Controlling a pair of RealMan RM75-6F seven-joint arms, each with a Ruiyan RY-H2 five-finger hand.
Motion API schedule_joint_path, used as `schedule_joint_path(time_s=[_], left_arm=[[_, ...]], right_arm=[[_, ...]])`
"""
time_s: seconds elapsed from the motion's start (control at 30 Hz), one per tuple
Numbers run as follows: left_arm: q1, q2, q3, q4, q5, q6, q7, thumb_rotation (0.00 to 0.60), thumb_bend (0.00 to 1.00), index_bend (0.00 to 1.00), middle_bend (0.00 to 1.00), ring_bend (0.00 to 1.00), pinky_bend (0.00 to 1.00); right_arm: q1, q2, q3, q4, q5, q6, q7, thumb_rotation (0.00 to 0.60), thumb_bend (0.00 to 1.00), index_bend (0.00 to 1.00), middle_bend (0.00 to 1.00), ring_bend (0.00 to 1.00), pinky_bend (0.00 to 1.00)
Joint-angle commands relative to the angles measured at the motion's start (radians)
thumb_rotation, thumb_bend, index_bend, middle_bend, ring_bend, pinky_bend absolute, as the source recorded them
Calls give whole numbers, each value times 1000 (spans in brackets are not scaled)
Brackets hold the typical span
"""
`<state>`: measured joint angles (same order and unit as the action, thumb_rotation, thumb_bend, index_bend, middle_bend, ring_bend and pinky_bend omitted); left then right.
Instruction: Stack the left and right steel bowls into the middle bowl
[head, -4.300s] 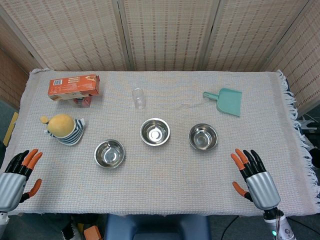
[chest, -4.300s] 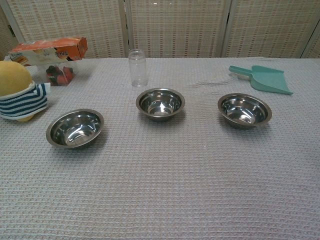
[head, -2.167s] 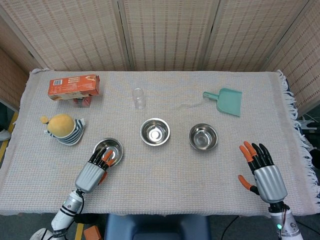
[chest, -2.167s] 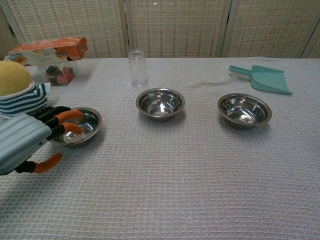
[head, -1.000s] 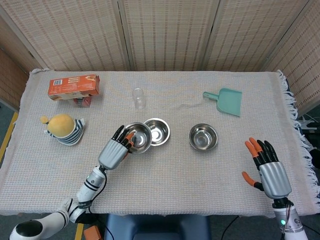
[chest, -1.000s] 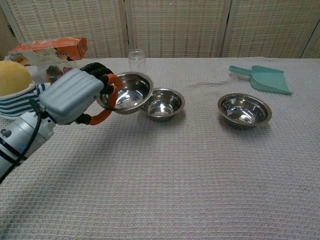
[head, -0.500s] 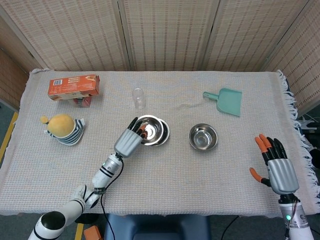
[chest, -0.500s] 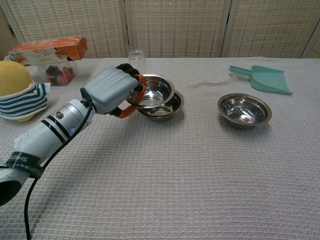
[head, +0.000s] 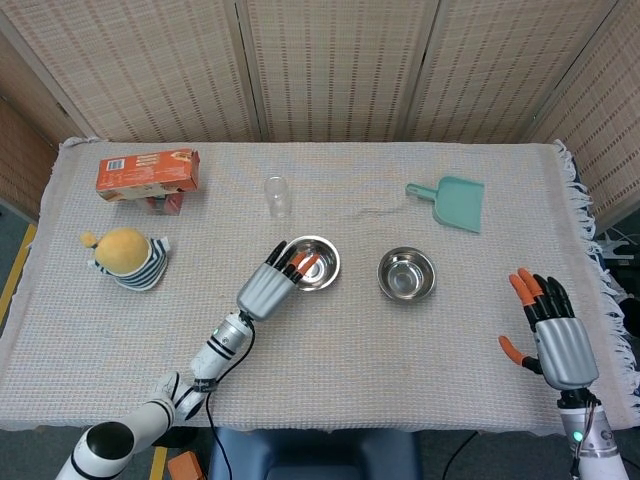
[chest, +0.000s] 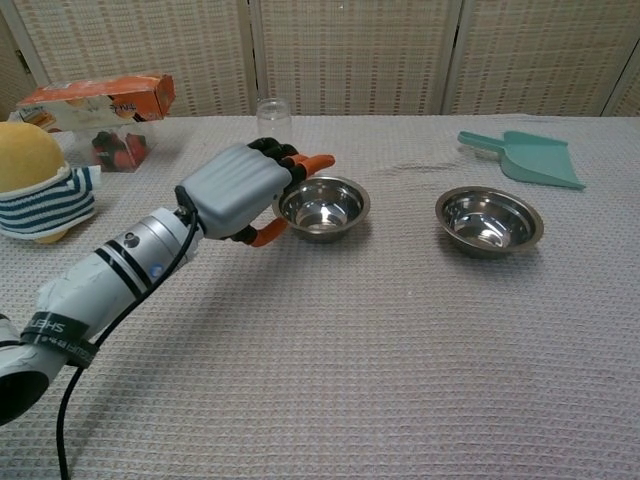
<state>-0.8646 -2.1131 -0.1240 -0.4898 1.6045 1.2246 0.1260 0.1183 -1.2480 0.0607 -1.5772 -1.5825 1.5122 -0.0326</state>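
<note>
1. The middle bowl (head: 311, 262) is taken as the landmark; it sits at the centre of the table (head: 330, 370), just in front of the glass (head: 277, 196).
2. A second steel bowl appears to be nested inside it, judging by the doubled rim in the chest view, though this cannot be told for certain.
3. The left hand (chest: 243, 190) is held at the middle bowl's left rim, its fingers (head: 300, 263) spread and reaching over the rim; nothing is seen pinched between them.
4. The right bowl (head: 406, 274) lies to the right of the middle bowl, apart from it and upright on the cloth, shiny and empty, with bright reflections inside.
5. The right hand (head: 551, 336) is held open, fingers spread, well to the right of the right bowl and nearer the table's front edge; nothing is held.
6. The right bowl is round, so no long axis is offered; it lies between the right hand and the middle bowl, and the right hand is judged the nearer one for the coming pick.
</note>
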Motion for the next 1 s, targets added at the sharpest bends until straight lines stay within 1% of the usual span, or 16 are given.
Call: schedule_joint_path(time_s=[0.03, 0.07, 0.13, 0.17, 0.3, 0.33, 0.4, 0.43, 0.47, 0.53, 0.6, 0.63, 0.77, 0.83, 1.0], left_arm=[[105, 147, 46, -211, -4, 56, 12, 600, 473, 0, 114, 83, 144], [151, 220, 67, -314, -11, 69, 7, 600, 473, 0, 102, 72, 143], [219, 347, 106, -487, -28, 74, -14, 600, 470, 0, 82, 53, 140], [261, 436, 133, -598, -43, 75, -33, 600, 466, 0, 69, 43, 138], [290, 511, 155, -687, -53, 75, -45, 600, 458, 0, 50, 27, 135], [315, 564, 174, -741, -59, 81, -58, 600, 457, 0, 47, 25, 133], [383, 676, 212, -831, -69, 125, -108, 600, 451, 0, 42, 19, 129], [452, 733, 231, -841, -97, 188, -162, 600, 449, 0, 40, 16, 128], [497, 771, 254, -838, -79, 242, -223, 600, 448, 0, 38, 14, 127], [527, 788, 261, -814, -60, 282, -279, 600, 448, 0, 37, 13, 126], [540, 796, 259, -796, -28, 317, -305, 600, 449, 0, 38, 13, 126], [544, 797, 256, -793, -17, 331, -321, 600, 450, 0, 38, 14, 126], [558, 804, 242, -781, -9, 336, -347, 600, 451, 0, 39, 13, 126], [560, 809, 238, -784, -4, 334, -359, 600, 451, 0, 38, 13, 126], [565, 815, 223, -783, 6, 325, -372, 600, 451, 0, 38, 13, 127]], right_arm=[[7, -15, -6, 3, -7, -13, -25, 600, 134, 0, 0, 0, 0], [15, -26, -8, 8, -7, -26, -45, 600, 134, 0, 0, 0, 0], [29, -47, -7, 17, -5, -51, -75, 600, 134, 0, 0, 0, 0], [41, -64, -6, 24, -4, -69, -98, 600, 134, 0, 0, 0, 0], [53, -79, -3, 29, -3, -85, -118, 600, 134, 7, 0, 0, 0], [69, -95, 0, 36, -8, -102, -136, 600, 134, 16, 0, 0, 0], [108, -138, 16, 54, -3, -145, -192, 600, 134, 71, 0, 0, 0], [151, -178, 32, 75, -5, -191, -240, 600, 134, 91, 0, 0, 0], [185, -226, 54, 104, 15, -229, -281, 600, 134, 127, 0, 0, 0], [219, -273, 69, 138, 29, -265, -311, 600, 134, 198, 0, 0, 0], [259, -323, 84, 191, 38, -300, -326, 600, 134, 280, 0, 0, 0], [275, -346, 90, 217, 43, -313, -333, 600, 134, 295, 0, 0, 0], [336, -439, 111, 332, 73, -368, -370, 600, 139, 336, 0, 0, 0], [352, -470, 117, 377, 90, -382, -387, 600, 142, 344, 0, 0, 0], [379, -539, 129, 483, 119, -384, -392, 600, 151, 367, 0, 0, 0]])
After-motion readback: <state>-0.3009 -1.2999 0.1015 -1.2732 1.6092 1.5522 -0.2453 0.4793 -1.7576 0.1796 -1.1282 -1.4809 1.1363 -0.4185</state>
